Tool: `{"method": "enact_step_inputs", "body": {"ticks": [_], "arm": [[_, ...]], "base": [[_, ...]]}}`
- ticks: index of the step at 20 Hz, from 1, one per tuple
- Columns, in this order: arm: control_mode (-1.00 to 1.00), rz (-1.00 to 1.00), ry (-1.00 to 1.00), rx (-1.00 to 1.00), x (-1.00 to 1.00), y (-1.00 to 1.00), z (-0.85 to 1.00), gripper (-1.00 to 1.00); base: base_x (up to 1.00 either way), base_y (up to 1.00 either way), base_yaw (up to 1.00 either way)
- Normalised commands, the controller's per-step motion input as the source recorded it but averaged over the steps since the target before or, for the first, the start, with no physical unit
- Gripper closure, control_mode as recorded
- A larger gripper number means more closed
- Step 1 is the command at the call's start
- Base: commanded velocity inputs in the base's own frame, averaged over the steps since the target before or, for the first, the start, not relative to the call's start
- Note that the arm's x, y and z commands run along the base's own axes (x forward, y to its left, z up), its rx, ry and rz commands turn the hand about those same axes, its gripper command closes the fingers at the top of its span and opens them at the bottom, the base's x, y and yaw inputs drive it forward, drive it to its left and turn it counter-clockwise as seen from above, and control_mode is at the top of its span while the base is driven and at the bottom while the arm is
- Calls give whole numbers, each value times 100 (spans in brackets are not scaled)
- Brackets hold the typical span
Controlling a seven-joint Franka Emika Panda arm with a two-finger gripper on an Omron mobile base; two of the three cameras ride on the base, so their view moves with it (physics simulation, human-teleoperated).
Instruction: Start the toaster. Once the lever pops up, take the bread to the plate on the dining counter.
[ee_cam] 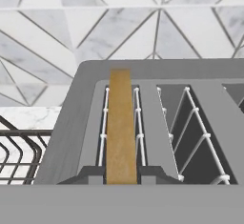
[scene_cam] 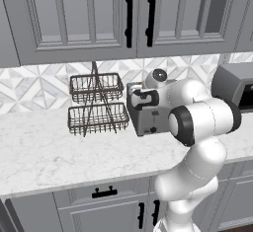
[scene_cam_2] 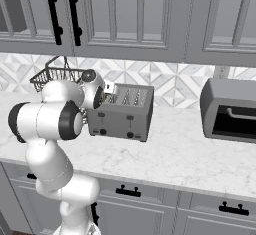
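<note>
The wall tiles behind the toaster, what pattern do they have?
White and grey marble triangles with thin dark lines between them, clearest in the hand view.

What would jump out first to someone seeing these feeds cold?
Probably the white arm bent over the grey toaster on the marble counter, its pincer shut on the bread standing in the toaster's end slot. After that, the two-tier wire basket to the toaster's left and the toaster oven to its right, both against the patterned tile wall.

Grey four-slot toaster (scene_cam_2: 122, 113) on counter, tan bread (ee_cam: 119, 127) upright in its end slot
</note>
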Motion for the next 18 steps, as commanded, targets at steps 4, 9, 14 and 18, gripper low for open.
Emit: {"method": "enact_step_inputs", "body": {"ticks": [4,9,14,18], "arm": [[-100,0,0,0,0,0,0,100],[-100,0,-1,0,-4,0,0,100],[-100,0,-11,0,-21,0,15,100],[-100,0,-15,0,-29,0,33,100]], "base": [[0,0,0],[0,0,0],[0,0,0],[0,0,0]]}}
